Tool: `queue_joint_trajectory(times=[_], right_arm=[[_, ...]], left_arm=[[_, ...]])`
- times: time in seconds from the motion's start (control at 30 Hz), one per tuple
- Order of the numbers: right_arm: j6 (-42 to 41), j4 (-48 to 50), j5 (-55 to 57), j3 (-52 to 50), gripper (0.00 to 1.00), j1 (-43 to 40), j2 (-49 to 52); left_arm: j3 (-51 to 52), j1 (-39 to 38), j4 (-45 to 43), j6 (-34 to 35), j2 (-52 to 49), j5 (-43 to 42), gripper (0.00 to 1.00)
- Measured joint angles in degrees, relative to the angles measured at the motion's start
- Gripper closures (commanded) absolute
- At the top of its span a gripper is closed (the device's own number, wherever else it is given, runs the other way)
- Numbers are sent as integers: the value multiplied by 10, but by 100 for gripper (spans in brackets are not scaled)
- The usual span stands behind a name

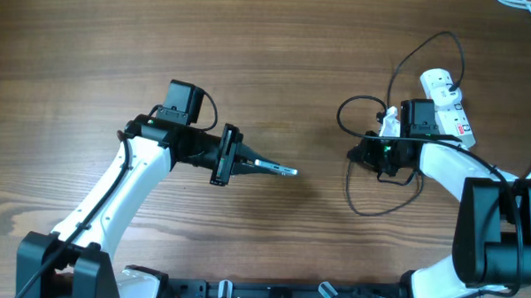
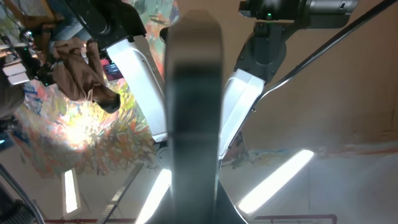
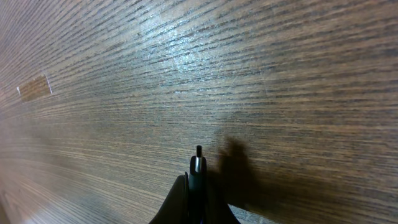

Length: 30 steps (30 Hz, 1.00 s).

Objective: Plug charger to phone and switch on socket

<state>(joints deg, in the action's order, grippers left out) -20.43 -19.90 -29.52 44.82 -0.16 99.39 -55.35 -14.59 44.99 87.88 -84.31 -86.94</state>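
- Left gripper, centre-left of the overhead view: clamped tight on a thin flat pale-edged smartphone, held edge-on and pointing right. The screen colour doesn't show from above. The left wrist view only gives a blurred dark slab up the middle.
- Right gripper, right of centre overhead: pinched shut on the small silver-tipped black connector, whose tip pokes out past the fingers, low over the brown wooden worktop.
- Long thin black charger cable: loops loosely around the right arm and runs up towards the strip.
- Elongated white plastic power strip: upper right, lying on the worktop, red switch at its lower end.
- Handling, my read: the smartphone is rigid, smooth and likely slippery, so grip across the flat faces and keep the port end free.
- The cable is light and floppy, and only the connector body is stiff enough to steer. The present hold just behind the tip looks right.
- The slack may drag or snag on the arm.
- The connector is small and needs straight alignment, since forcing it at an angle could bend it.
- The switch probably needs a firm press, and the strip is light and may slide.
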Motion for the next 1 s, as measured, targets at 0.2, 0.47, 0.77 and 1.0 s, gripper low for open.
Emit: queue_joint_trajectory(times=[0.2,0.47,0.77,1.0], right_arm=[[0,0,0,0,96,0,0],[0,0,0,0,96,0,0],[49,0,-16,-1,96,-1,0],[208,-97,-254,-3,96,-3,5]], left_arm=[[0,-16,0,2,9,0,96],[0,-68,4,71,137,8,96],[0,-63,-57,13,155,129,96],[0,-30,-107,-275,155,282,96]])
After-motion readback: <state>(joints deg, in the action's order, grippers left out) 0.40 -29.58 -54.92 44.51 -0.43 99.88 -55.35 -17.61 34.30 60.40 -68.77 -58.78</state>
